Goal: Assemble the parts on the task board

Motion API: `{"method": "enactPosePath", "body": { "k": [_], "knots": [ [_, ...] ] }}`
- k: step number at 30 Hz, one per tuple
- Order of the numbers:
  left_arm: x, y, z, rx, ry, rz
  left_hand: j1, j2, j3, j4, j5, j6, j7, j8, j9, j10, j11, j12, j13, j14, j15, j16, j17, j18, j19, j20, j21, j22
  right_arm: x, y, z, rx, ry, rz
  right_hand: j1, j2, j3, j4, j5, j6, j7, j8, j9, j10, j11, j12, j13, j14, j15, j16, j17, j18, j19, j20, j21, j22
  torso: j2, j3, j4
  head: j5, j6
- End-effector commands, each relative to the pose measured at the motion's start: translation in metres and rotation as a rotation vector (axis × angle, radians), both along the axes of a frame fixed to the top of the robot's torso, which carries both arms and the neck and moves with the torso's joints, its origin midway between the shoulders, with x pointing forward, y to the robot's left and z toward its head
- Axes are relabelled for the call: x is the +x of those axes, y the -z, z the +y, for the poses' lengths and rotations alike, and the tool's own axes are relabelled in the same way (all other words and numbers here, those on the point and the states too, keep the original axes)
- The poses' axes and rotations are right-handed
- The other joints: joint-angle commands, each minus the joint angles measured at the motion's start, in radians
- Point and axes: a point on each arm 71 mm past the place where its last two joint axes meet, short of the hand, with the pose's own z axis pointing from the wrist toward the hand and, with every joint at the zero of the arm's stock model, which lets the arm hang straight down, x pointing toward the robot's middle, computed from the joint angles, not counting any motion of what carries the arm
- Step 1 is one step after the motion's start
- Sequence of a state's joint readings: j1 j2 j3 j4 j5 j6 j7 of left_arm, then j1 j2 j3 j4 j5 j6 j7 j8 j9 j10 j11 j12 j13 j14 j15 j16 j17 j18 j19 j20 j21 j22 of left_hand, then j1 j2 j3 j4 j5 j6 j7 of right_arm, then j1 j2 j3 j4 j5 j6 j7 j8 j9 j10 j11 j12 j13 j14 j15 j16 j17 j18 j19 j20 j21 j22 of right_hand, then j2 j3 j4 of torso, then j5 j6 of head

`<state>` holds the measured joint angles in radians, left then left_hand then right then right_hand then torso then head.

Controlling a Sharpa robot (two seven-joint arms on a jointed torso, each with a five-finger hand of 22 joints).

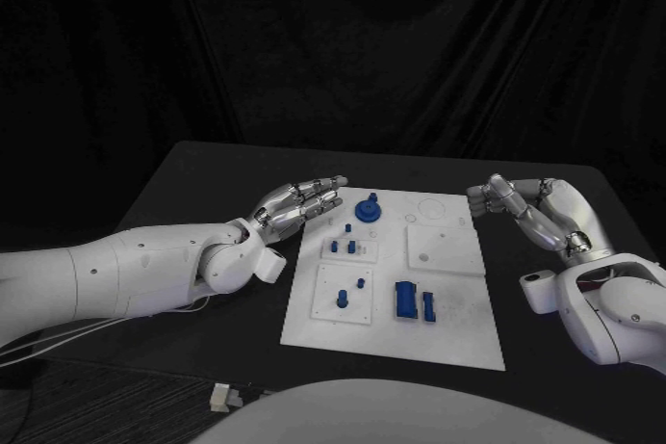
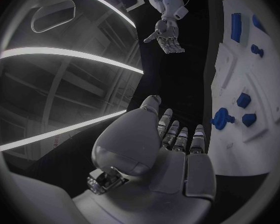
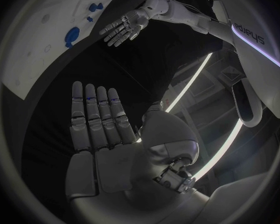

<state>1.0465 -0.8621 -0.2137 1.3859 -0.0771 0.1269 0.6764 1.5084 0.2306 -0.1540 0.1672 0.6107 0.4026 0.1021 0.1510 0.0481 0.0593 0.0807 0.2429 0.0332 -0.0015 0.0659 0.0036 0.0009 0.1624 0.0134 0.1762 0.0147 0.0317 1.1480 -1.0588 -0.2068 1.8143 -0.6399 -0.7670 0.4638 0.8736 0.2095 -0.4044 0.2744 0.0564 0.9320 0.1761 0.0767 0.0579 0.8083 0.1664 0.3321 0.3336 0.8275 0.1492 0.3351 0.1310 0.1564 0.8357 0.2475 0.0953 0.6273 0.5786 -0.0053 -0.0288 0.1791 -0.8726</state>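
Note:
The white task board point(image 1: 458, 328) lies in the middle of the black table. On it stand a round blue part point(image 1: 370, 211) at the far end, small blue pegs point(image 1: 345, 245) on a raised square, and a tall blue block point(image 1: 405, 300) with a slimmer piece point(image 1: 429, 304) beside it nearer me. My left hand point(image 1: 297, 207) hovers at the board's left edge, fingers straight and apart, holding nothing. My right hand point(image 1: 527, 206) hovers off the board's right far corner, half open and empty. The left wrist view shows the board point(image 2: 239, 79), the round part point(image 2: 221, 118) and the right hand point(image 2: 167, 35).
A plain white raised square point(image 1: 443, 248) sits on the board's right half. A small white box point(image 1: 536, 291) hangs by the right forearm. A small pale object point(image 1: 226, 397) lies at the table's near edge. Black curtain hangs behind the table.

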Motion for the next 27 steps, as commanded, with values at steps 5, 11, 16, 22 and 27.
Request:
{"method": "enactPosePath", "body": {
  "k": [5,11,16,22,27],
  "knots": [
    [0.002,-0.002,-0.002,0.009,-0.019,-0.005,-0.612,-0.095,0.062,-0.066,-0.247,-0.157,-0.102,-0.059,-0.048,-0.059,-0.081,-0.097,-0.033,0.001,-0.066,-0.004,-0.001,-0.049,-0.013,-0.074,-0.015,-0.032,0.004,0.001,0.002,0.018,0.011,0.013,-0.621,-0.209,0.288,-0.196,-0.056,-0.665,-0.176,-0.077,-0.058,-0.577,-0.166,-0.236,-0.236,-0.591,-0.149,-0.238,-0.131,-0.156,-0.597,-0.248,-0.095,-0.445,-0.002,0.0003,0.0015,-0.01,0.015],
    [0.007,-0.01,-0.01,0.044,-0.089,-0.022,-0.812,-0.125,0.154,-0.088,-0.328,-0.213,-0.102,-0.08,-0.048,-0.059,-0.081,-0.13,-0.033,0.001,-0.066,-0.004,-0.001,-0.066,-0.013,-0.096,-0.015,-0.032,0.017,0.003,0.008,0.096,0.057,0.061,-0.793,-0.209,0.404,-0.274,-0.056,-0.849,-0.176,-0.077,-0.058,-0.737,-0.166,-0.332,-0.334,-0.754,-0.149,-0.335,-0.131,-0.156,-0.761,-0.248,-0.095,-0.627,-0.009,0.0014,0.0073,-0.046,0.07],
    [0.014,-0.021,-0.021,0.09,-0.195,-0.041,-0.944,-0.145,0.154,-0.167,-0.382,-0.249,-0.102,-0.151,-0.048,-0.059,-0.081,-0.152,-0.033,0.001,-0.066,-0.004,-0.001,-0.083,-0.013,-0.176,-0.015,-0.032,0.035,0.007,0.017,0.214,0.123,0.135,-0.874,-0.209,0.404,-0.274,-0.056,-0.932,-0.176,-0.077,-0.058,-0.808,-0.166,-0.332,-0.334,-0.827,-0.149,-0.335,-0.131,-0.156,-0.836,-0.248,-0.095,-0.627,-0.019,0.0029,0.0157,-0.098,0.149],
    [0.02,-0.036,-0.032,0.141,-0.325,-0.052,-1.062,-0.231,0.154,-0.167,-0.43,-0.281,-0.102,-0.151,-0.048,-0.059,-0.081,-0.171,-0.033,0.001,-0.066,-0.004,-0.001,-0.09,-0.013,-0.176,-0.015,-0.032,0.053,0.012,0.029,0.356,0.2,0.225,-0.874,-0.209,0.404,-0.274,-0.056,-0.932,-0.176,-0.077,-0.058,-0.808,-0.166,-0.332,-0.334,-0.827,-0.149,-0.335,-0.131,-0.156,-0.836,-0.248,-0.095,-0.627,-0.029,0.0044,0.0238,-0.148,0.226],
    [0.024,-0.049,-0.04,0.178,-0.435,-0.053,-1.14,-0.231,0.154,-0.167,-0.461,-0.302,-0.102,-0.151,-0.048,-0.059,-0.081,-0.243,-0.033,0.001,-0.066,-0.004,-0.001,-0.162,-0.013,-0.176,-0.015,-0.032,0.063,0.016,0.036,0.439,0.243,0.278,-0.874,-0.209,0.404,-0.274,-0.056,-0.932,-0.176,-0.077,-0.058,-0.808,-0.166,-0.332,-0.334,-0.827,-0.149,-0.335,-0.131,-0.156,-0.836,-0.248,-0.095,-0.627,-0.033,0.0051,0.0276,-0.172,0.262]
  ]
}}
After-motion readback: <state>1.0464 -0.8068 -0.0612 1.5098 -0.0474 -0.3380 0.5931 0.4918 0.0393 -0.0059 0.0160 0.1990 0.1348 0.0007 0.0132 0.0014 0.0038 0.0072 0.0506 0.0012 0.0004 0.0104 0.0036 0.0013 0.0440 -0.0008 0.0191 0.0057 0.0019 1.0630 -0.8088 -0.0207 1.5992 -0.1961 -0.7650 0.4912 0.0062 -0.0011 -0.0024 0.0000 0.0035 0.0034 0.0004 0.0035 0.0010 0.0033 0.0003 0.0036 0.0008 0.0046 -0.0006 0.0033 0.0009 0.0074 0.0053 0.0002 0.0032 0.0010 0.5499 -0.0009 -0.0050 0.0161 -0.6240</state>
